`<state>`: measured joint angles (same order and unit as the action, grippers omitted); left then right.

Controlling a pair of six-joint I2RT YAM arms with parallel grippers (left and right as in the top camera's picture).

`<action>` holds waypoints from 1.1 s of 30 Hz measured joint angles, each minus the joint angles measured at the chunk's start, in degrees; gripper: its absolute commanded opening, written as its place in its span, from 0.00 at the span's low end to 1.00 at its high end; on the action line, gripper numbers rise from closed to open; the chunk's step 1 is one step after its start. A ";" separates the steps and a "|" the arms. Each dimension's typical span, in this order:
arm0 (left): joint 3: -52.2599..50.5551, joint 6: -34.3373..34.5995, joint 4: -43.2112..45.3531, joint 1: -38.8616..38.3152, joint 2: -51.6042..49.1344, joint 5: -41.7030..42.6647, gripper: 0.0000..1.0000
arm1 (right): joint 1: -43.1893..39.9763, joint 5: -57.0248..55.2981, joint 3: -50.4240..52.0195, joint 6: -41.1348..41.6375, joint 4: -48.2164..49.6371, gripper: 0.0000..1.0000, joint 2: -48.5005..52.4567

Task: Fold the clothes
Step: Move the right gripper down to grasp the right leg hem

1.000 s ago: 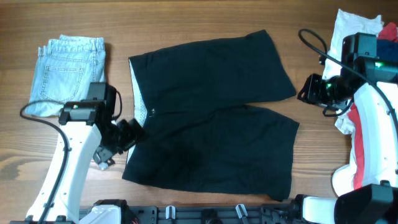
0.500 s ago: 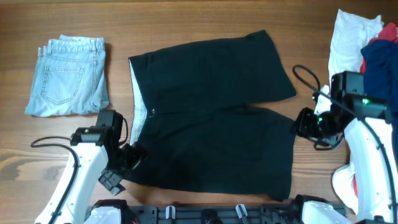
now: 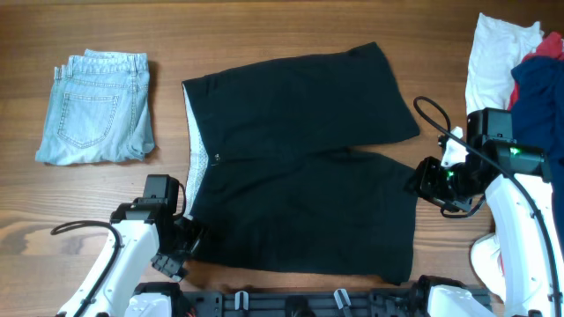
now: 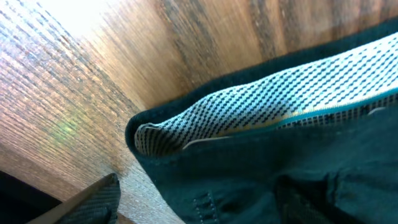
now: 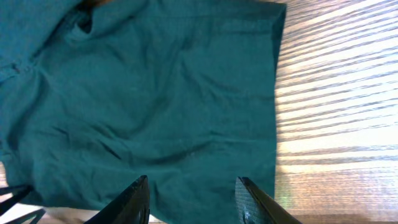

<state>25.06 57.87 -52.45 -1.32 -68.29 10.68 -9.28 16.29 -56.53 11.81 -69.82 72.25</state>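
Observation:
The black shorts (image 3: 300, 150) lie spread flat in the middle of the table, with the waistband at the left and both legs pointing right. My left gripper (image 3: 183, 239) is at the near waistband corner. In the left wrist view that corner shows its pale dotted lining (image 4: 261, 112). Both fingers show there, one over bare wood and one over the black fabric, and the jaws are open and empty. My right gripper (image 3: 421, 180) is at the near leg's hem. Its fingers (image 5: 194, 202) are open over the black fabric (image 5: 155, 93) and hold nothing.
Folded light-blue denim shorts (image 3: 95, 107) lie at the back left. A pile of white, red and navy clothes (image 3: 515, 62) sits at the right edge behind my right arm. A black rail (image 3: 291, 304) runs along the front edge.
Both arms came toward the front edge. The left gripper dropped to the waistband's near corner. The right gripper moved from beside the far leg to the near leg's hem.

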 measured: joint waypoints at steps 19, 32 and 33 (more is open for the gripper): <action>0.57 -2.19 1.53 0.00 0.04 1.57 0.04 | -0.04 4.31 4.85 9.35 -1.84 0.99 -0.15; 10.40 -9.29 -1.49 0.00 0.04 2.73 0.06 | -0.02 5.79 16.28 14.14 2.25 0.99 -0.22; 10.43 -9.42 -1.57 0.00 0.04 2.73 0.06 | 0.11 6.19 17.42 14.16 2.91 0.99 -0.24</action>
<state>35.48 48.45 -54.02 -1.32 -68.25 13.41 -9.17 22.48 -39.11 25.98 -66.92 72.01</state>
